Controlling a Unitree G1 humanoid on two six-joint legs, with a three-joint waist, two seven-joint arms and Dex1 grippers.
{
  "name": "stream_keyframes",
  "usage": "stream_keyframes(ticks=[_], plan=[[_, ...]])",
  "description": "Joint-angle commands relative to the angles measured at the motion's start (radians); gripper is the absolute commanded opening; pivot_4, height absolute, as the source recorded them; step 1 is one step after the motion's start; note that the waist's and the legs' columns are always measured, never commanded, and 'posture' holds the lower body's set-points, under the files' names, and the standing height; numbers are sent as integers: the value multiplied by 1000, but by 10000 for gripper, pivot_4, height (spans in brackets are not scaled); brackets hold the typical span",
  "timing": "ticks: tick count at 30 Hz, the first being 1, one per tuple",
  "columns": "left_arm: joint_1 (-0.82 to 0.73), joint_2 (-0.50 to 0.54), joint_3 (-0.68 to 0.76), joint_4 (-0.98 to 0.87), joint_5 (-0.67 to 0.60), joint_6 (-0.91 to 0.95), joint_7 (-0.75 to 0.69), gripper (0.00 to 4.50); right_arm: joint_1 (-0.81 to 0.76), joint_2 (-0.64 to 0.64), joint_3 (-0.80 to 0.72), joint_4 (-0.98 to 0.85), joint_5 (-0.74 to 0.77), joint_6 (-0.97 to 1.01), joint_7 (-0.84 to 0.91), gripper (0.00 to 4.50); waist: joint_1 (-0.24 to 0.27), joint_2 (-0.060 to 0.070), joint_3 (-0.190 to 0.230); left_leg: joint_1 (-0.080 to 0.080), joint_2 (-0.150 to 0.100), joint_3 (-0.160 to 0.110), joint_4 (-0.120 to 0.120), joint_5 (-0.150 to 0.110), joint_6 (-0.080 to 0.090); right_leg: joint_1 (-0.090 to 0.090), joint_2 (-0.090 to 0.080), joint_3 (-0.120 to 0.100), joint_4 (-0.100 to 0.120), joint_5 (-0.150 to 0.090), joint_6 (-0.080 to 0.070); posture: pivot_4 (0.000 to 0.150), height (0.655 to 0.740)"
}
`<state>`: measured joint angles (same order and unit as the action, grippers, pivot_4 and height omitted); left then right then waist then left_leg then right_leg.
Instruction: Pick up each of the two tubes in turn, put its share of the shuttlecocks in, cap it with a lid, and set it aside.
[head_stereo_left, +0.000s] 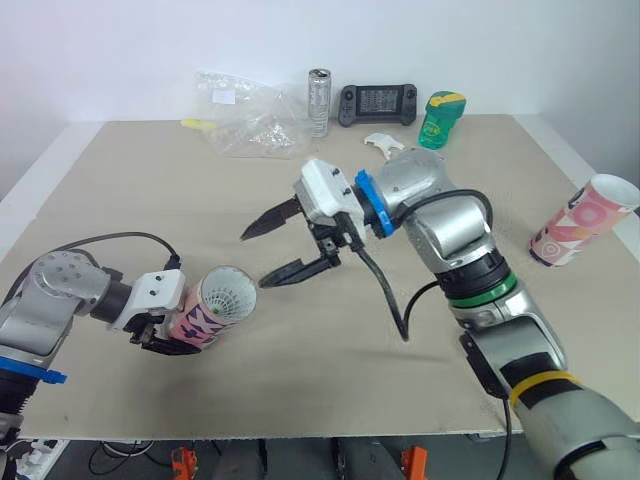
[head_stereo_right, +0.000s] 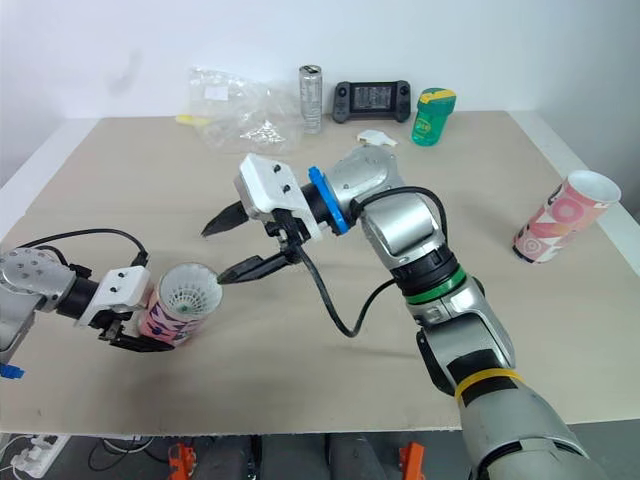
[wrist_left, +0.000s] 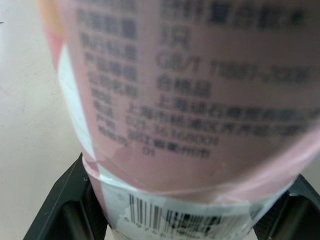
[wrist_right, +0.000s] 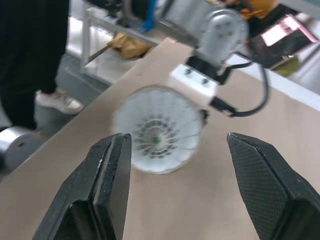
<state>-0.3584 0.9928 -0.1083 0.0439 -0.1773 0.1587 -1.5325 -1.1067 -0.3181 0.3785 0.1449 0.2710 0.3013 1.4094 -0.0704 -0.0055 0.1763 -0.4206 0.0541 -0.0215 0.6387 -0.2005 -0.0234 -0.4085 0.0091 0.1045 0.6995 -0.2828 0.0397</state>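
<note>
Looking down over a beige table. At the near left, low and pointing inward with the elbow tucked back: the left arm, its left gripper clamped round the base of a pink patterned tube, black fingers pressed to either side level with the barcode label. Tilted partway over, open mouth turned toward the table's middle, with the white feathers of a shuttlecock showing inside. From the right, bent sharply at the elbow and reaching across the middle of the table: the right arm, with the right gripper aimed at that mouth, spread wide, empty, near the rim but apart from it. Near the table's right edge, well apart: a second tube, upright, mouth open. Along the far edge: a plastic bag, a can, a game controller, a green bottle
</note>
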Motion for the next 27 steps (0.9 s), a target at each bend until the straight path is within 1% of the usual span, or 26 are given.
stream_keyframes(ticks=[1,2,3,4,5,7,14,17,23,27], plan=[[11,-26,-42,10,1,24,2,30160,-38,27,18,8,-23,-43,3,19320,3,0,0,0,0,0,0,0,0,0,0,0,0,0,0,1500,7236],[8,-31,-42,15,-1,30,3,30160,-46,34,26,19,-31,-61,15,19320,6,0,0,0,0,0,0,0,0,0,-1,0,0,0,0,1500,7236],[6,-37,-37,17,-10,47,5,30160,-55,40,35,31,-38,-79,32,13081,6,0,0,-1,-1,0,0,0,0,0,-2,0,0,0,0,1500,7236],[6,-42,-32,18,-18,61,7,30160,-64,45,44,42,-44,-95,45,12528,6,0,0,-1,-1,0,0,0,0,0,-2,0,0,0,0,1500,7236],[7,-46,-28,18,-24,71,9,30160,-70,49,52,53,-50,-104,53,8078,6,0,0,0,-2,0,0,0,0,0,-2,0,0,0,1,1500,7236],[9,-49,-22,14,-29,84,11,30160,-84,64,75,81,-72,-137,71,640,8,0,0,0,-1,-1,0,0,0,0,-1,-1,0,0,2,1500,7236],[15,-47,-16,3,-40,104,21,30160,-136,139,136,196,-151,-225,91,640,22,0,0,0,-1,-1,0,1,-1,0,-1,-1,0,0,1,1500,7236],[16,-46,-15,0,-44,109,24,30160,-164,167,199,265,-243,-297,82,640,23,0,0,0,-1,0,0,1,-1,0,-1,-1,0,0,1,1500,7236],[21,-41,-8,-12,-52,121,27,30160,-183,234,296,326,-326,-404,139,640,24,-1,0,-1,-1,-1,0,1,-1,0,-1,-2,0,0,1,1500,7236],[22,-41,-1,-27,-59,139,35,30160,-211,319,339,443,-411,-475,83,640,22,-1,-1,0,-1,-1,0,1,-1,0,-1,-2,0,-1,1,1500,7236]])
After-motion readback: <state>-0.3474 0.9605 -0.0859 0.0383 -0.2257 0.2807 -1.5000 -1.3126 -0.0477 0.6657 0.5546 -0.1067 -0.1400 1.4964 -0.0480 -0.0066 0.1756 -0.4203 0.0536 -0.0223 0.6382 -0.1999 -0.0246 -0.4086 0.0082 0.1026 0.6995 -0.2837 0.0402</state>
